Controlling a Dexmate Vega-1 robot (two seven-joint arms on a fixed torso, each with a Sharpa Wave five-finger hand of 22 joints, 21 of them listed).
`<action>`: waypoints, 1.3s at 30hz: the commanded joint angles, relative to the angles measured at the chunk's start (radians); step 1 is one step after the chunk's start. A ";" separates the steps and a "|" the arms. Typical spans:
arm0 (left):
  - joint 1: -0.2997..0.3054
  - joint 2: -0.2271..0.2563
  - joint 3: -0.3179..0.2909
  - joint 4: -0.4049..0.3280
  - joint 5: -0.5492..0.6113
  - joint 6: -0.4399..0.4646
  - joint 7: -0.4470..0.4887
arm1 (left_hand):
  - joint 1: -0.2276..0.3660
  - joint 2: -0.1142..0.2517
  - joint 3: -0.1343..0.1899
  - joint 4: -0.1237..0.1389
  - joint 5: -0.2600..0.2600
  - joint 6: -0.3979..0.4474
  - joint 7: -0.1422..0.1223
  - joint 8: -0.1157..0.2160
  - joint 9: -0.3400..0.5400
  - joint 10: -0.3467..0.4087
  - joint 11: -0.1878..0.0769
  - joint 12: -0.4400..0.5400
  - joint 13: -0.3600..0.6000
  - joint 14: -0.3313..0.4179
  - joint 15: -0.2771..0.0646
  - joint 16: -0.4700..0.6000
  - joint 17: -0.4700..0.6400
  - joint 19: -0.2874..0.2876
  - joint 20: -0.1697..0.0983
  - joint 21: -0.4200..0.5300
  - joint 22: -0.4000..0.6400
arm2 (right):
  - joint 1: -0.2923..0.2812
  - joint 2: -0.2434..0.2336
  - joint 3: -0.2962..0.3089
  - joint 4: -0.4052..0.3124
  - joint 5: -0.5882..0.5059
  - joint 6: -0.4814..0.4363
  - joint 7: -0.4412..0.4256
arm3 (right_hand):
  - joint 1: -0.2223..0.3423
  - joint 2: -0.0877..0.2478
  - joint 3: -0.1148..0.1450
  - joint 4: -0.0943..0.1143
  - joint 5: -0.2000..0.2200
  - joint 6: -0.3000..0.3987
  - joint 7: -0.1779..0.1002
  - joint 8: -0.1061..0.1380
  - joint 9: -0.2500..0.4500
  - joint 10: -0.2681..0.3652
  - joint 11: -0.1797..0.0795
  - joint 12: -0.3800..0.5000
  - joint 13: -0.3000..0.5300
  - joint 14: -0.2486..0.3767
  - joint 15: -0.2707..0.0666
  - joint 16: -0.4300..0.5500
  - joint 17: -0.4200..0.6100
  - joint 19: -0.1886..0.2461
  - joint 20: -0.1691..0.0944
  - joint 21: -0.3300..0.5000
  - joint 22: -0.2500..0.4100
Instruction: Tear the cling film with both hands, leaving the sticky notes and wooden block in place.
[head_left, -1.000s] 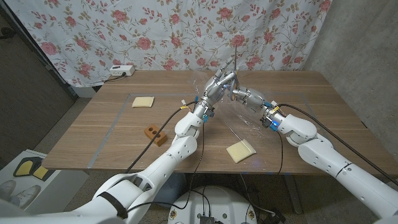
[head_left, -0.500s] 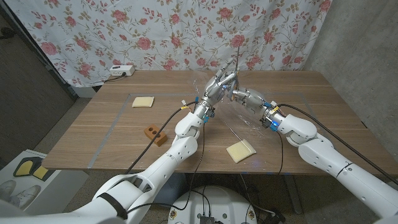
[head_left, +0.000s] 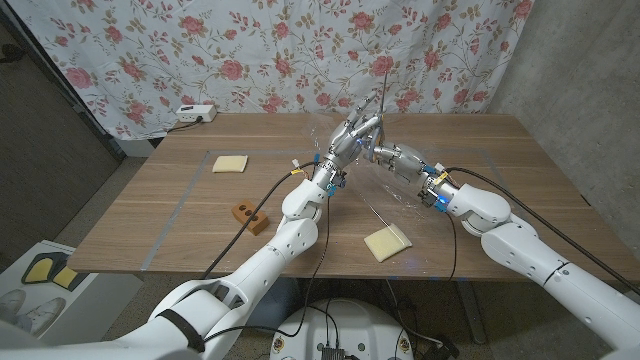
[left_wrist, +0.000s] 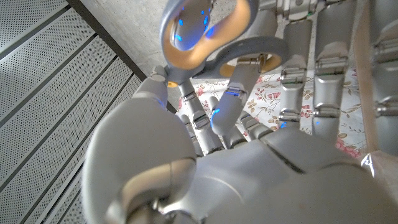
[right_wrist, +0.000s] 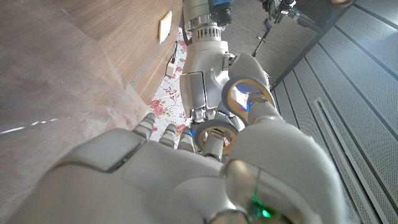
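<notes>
— Left hand (head_left: 352, 133), entry one: state?
— Raised above the table's middle, fingers closed on the cling film (head_left: 385, 185). Right hand (head_left: 392, 157) meets it fingertip to fingertip, holding scissors by the handle loops.
— Film, description?
— Clear, thin, crinkled sheet; hangs from the left hand down to the wooden table (head_left: 500, 180), glinting at the creases.
— Nearby items?
— Pale yellow sticky notes, square: one pad (head_left: 386, 242) near the front edge beneath the right arm, another (head_left: 230, 163) well left. Small brown wooden block (head_left: 245, 213), left front, apart from both hands.
</notes>
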 joint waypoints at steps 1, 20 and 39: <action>0.005 0.006 0.007 -0.007 0.012 -0.005 0.013 | 0.011 0.014 0.021 0.018 0.004 0.013 0.000 0.007 0.003 0.016 -0.005 0.005 0.151 -0.009 -0.026 0.007 0.003 -0.005 -0.001 0.004 0.002 | 0.001 -0.003 -0.006 -0.009 -0.005 -0.006 0.004 | 0.012 0.001 -0.009 0.001 0.002 -0.016 0.008 -0.006 0.002 -0.011 0.011 -0.002 0.001 -0.168 0.016 -0.002 0.003 -0.013 0.011 -0.001 0.003; 0.007 0.004 0.022 -0.001 0.052 -0.035 0.061 | 0.021 0.015 0.015 0.014 0.006 0.039 -0.001 0.009 0.003 0.020 -0.005 0.003 0.148 0.000 -0.030 0.020 0.015 -0.004 -0.003 0.005 0.002 | 0.006 0.014 -0.017 -0.015 -0.008 -0.026 -0.028 | -0.003 -0.010 -0.030 0.006 0.001 0.015 0.081 0.005 0.004 0.034 0.048 0.016 0.002 -0.138 0.043 0.009 0.005 0.010 0.026 0.009 0.003; 0.007 0.010 0.026 0.003 0.079 -0.054 0.099 | 0.027 0.013 0.008 0.012 0.007 0.053 -0.001 0.009 0.004 0.023 -0.005 0.001 0.144 0.005 -0.028 0.028 0.023 -0.003 -0.004 0.005 0.002 | 0.007 0.016 -0.024 -0.027 -0.005 -0.049 -0.040 | -0.038 -0.021 -0.055 0.016 0.000 0.012 0.091 0.003 0.009 0.057 0.071 0.019 0.004 -0.099 0.084 0.022 0.008 0.014 0.039 0.009 0.004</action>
